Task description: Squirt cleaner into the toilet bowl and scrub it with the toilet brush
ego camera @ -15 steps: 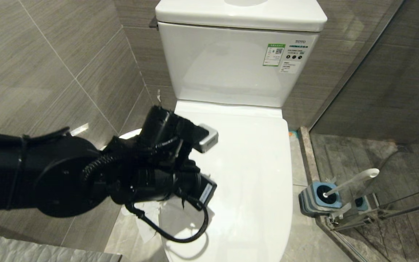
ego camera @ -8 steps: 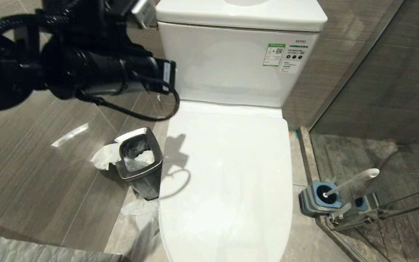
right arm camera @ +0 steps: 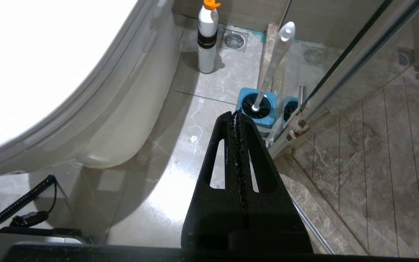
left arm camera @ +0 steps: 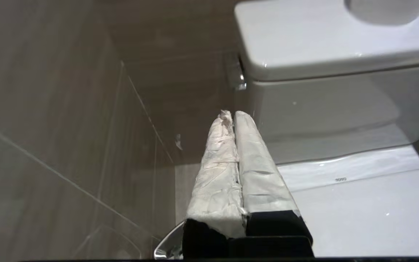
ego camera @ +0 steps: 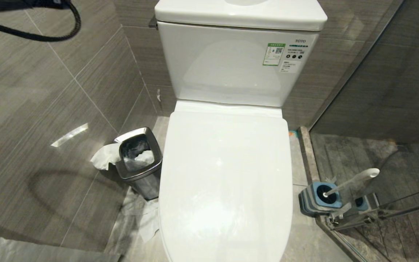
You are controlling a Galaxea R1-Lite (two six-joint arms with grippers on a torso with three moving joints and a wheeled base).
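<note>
**Toilet lid closed, brush standing in its holder**

Head view: the toilet brush (ego camera: 351,182) stands in its blue holder (ego camera: 318,198) on the floor, right of the closed toilet lid (ego camera: 227,182); its handle leans up to the right.

Left wrist view: the left gripper (left arm camera: 233,116), fingers pressed together and empty, points toward the cistern (left arm camera: 340,72).

Right wrist view: the right gripper (right arm camera: 235,116), clenched and empty, points down at the brush.

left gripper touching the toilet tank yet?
Apart. In the left wrist view the shut left gripper hangs in the air short of the toilet tank, grey wall tile showing around its tips; the flush lever lies beyond them, untouched.
</note>
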